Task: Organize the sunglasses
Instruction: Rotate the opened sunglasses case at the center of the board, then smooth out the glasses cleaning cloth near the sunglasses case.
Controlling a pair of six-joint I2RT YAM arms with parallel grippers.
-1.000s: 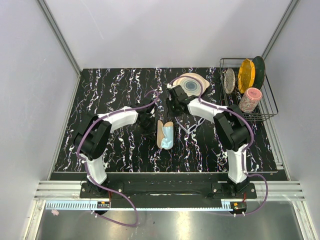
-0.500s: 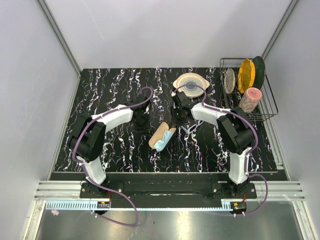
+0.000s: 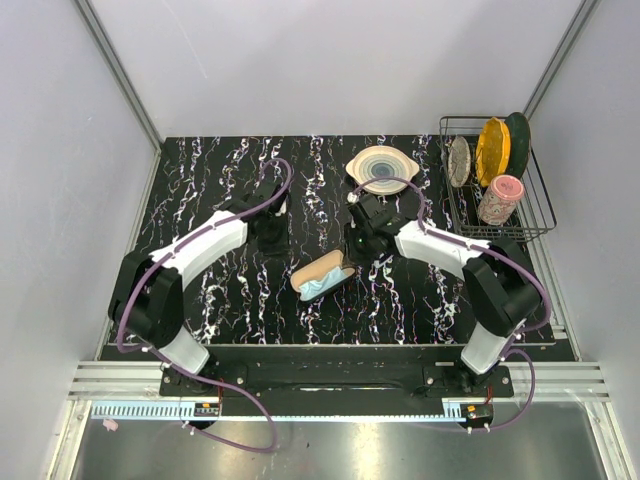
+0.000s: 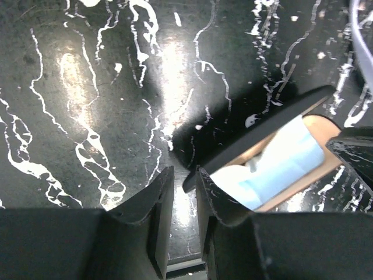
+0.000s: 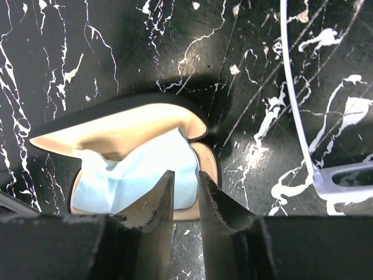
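The black case lies open mid-table, tan lining up, with a light blue cloth inside. Only part of the sunglasses shows: a thin whitish arm and a bit of frame on the table right of the case in the right wrist view. My left gripper hangs left of the case, jaws narrowly open and empty, with the lid's corner just beyond its tips. Above the case's right end, my right gripper is also narrowly open with nothing held.
A tan plate with rings sits at the back centre. At the back right, a wire rack holds plates and a pink cup. The dark marbled tabletop stretches left of the arms.
The case has swung from upright to lying slantwise and shifted slightly left. The left gripper drew back to the left; the right gripper moved nearer, over the case's right end.
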